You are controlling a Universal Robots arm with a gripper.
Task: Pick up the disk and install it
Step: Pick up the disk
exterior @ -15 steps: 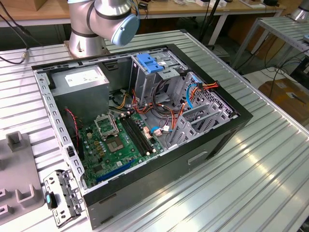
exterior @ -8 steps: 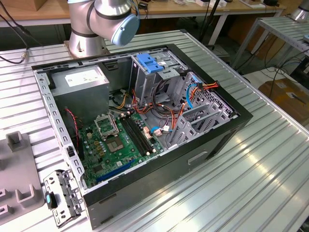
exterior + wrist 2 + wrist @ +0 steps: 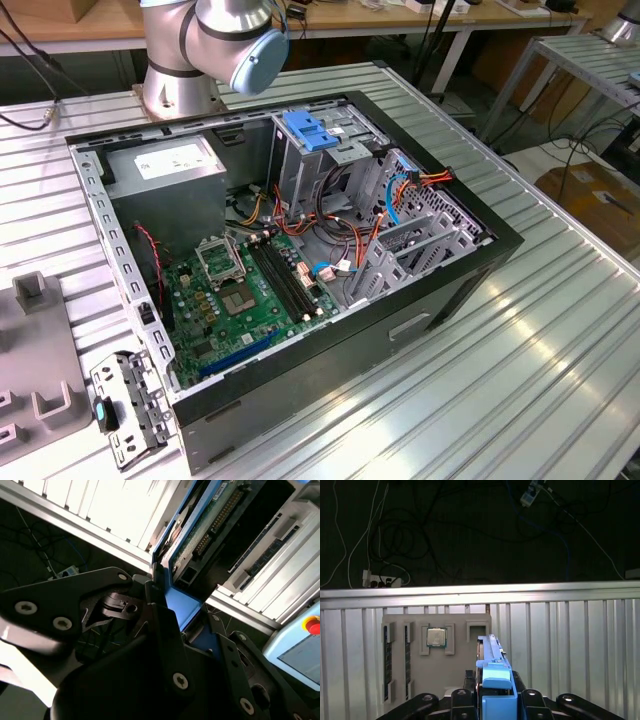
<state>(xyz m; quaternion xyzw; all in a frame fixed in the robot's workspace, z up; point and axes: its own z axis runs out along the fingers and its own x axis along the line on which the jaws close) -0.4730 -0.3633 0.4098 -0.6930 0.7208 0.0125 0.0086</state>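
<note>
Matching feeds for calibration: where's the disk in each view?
First wrist view: disk edge-on in the claw, before the grey tray.
Second wrist view: disk edge-on, green board showing, past the claw.
Exterior view: shared landmark, the ribbed table, behind the disk in both wrist views.

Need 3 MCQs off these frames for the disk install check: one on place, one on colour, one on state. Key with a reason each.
1. Where is the disk?
A) inside the computer case
B) flat on the motherboard
C) between the fingers

2. What colour is the disk's carrier?
A) blue
B) red
C) yellow

3. What state is the computer case in?
A) side panel fitted
B) open, motherboard exposed
C) turned upside down

Key:
1 C: both wrist views show the fingers clamped on either side of the disk.
2 A: the carrier shows blue in both wrist views.
3 B: the exterior view looks straight in at the board and cables.
</note>
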